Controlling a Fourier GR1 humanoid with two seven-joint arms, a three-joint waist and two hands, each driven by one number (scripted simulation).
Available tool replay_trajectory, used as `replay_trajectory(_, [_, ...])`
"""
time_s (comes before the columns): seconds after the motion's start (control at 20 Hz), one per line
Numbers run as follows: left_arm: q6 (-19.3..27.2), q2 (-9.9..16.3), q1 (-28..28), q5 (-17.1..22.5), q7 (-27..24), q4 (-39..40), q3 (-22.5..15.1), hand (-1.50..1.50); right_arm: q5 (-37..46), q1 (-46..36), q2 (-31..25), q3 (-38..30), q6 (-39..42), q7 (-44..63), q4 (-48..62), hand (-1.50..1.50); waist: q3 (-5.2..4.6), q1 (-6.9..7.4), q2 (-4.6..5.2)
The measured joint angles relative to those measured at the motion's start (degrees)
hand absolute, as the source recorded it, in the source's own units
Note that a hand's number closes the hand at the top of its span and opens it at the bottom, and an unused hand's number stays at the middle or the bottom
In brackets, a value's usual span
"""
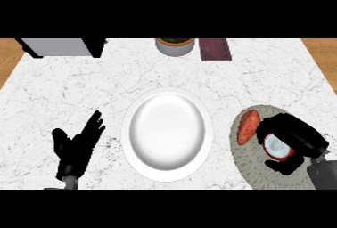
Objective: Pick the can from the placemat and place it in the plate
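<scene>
White plate lies bare; right hand curls round the can on the placemat; left hand rests open.

Kitchen: marble counter w/ plate, placemat, sweet potato.

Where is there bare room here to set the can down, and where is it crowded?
The white plate is bare throughout. Bare counter lies between the plate and the pot and book at the far edge. The placemat is crowded: the sweet potato lies beside the right hand, curled round the can. The left hand rests open left of the plate.
</scene>
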Motion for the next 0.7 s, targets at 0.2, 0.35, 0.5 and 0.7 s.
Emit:
replay_trajectory(0.2, [0.2, 0.2, 0.8, 0.1, 0.2, -0.3, 0.3, 0.0, 1.1, 2.1, 10.5, 2.3, -3.8, 9.6, -2.7, 1.5, 0.21, -1.04, -0.51])
replay_trajectory(0.35, [0.3, 0.5, 1.1, 0.2, 0.6, -0.3, 0.6, 0.0, 2.2, 2.8, 18.8, 4.3, -8.6, 16.0, -5.6, 1.5, 0.42, -1.47, -0.91])
replay_trajectory(0.5, [0.4, 0.5, 1.3, 0.3, 0.8, -0.2, 0.8, 0.0, 3.2, 3.5, 23.8, 6.7, -14.2, 22.5, -8.7, 1.5, 0.56, -1.49, -1.15])
replay_trajectory(0.7, [0.3, 0.3, 1.3, 0.4, 1.1, -0.2, 0.6, 0.0, 3.2, 5.0, 26.7, 10.8, -22.5, 31.5, -12.8, 1.5, 0.78, -1.65, -1.11])
